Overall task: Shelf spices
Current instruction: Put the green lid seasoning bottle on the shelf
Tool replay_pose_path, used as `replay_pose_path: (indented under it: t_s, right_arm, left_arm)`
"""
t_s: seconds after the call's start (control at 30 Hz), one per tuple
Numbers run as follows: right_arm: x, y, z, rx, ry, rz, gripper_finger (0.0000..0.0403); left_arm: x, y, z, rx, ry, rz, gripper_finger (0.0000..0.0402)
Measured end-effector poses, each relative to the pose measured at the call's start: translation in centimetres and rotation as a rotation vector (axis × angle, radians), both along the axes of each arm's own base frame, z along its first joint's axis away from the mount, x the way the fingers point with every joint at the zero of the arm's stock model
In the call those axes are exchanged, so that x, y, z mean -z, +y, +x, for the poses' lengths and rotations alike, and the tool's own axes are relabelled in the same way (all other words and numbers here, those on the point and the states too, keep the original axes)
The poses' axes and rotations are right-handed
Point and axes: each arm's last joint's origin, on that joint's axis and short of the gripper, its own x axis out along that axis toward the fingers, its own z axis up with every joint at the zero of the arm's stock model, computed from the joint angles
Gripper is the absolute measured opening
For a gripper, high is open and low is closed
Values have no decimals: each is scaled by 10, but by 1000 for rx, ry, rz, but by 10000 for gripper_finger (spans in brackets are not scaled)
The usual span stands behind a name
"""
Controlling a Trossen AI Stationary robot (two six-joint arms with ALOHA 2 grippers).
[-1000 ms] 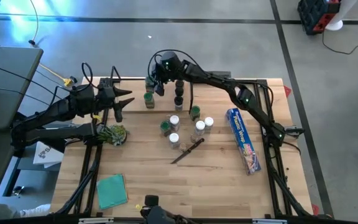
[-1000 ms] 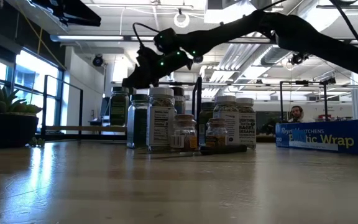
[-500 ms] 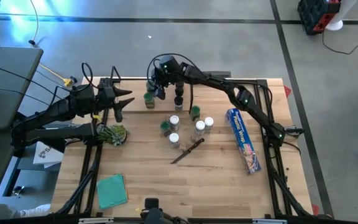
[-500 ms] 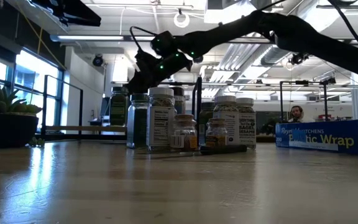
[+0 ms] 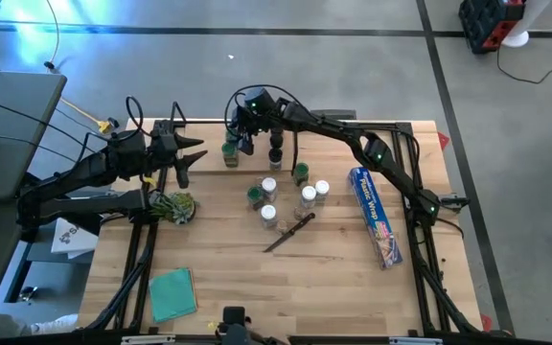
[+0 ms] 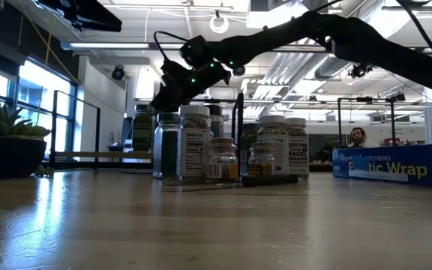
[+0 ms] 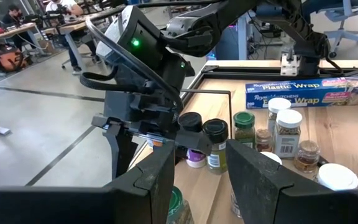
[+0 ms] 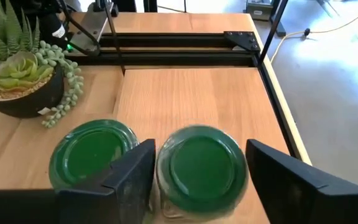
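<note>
Right gripper (image 5: 241, 144), fingers spread, hovered over a green-capped glass spice jar (image 8: 199, 163) at the upper centre of the pale wooden table (image 5: 324, 273).

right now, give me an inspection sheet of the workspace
surface: pale wooden table, dry.
job's things: spice jars clustered mid-table; two green-capped jars side by side at the far edge of the table, a little left of centre.
clutter: blue wrap box at right, knife, potted succulent, teal pad.
hands: right hand open, straddling one green cap; left hand open, waiting at the left edge.
cables: black loops on both arms; yellow cable beyond the table.
surroundings: person seated in the room behind.
</note>
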Motion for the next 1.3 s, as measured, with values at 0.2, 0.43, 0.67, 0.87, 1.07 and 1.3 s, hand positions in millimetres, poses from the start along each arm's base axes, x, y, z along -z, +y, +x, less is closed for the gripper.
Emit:
replay_pose_path:
  t_s: [0.2, 0.43, 0.67, 0.87, 1.07, 1.3]
  right_arm:
    - [0, 4, 2, -3, 2, -13, 256]
    - [-3, 4, 1, -1, -2, -12, 258]
    - [-44, 8, -6, -9, -101, -74, 259]
    - [-53, 2, -17, 126, -9, -209, 259]
    - [-23, 3, -17, 165, 124, -219, 259]
    - [-23, 6, -16, 168, 119, -207, 259]
  left_arm:
    - [0, 0, 0, 0, 3, -1, 140]
    - [1, 0, 0, 0, 6, -2, 140]
    - [1, 0, 0, 0, 6, -4, 140]
    - [1, 0, 0, -5, -5, -20, 140]
    - [0, 0, 0, -5, -11, -18, 140]
    - [0, 0, 0, -4, -11, -17, 140]
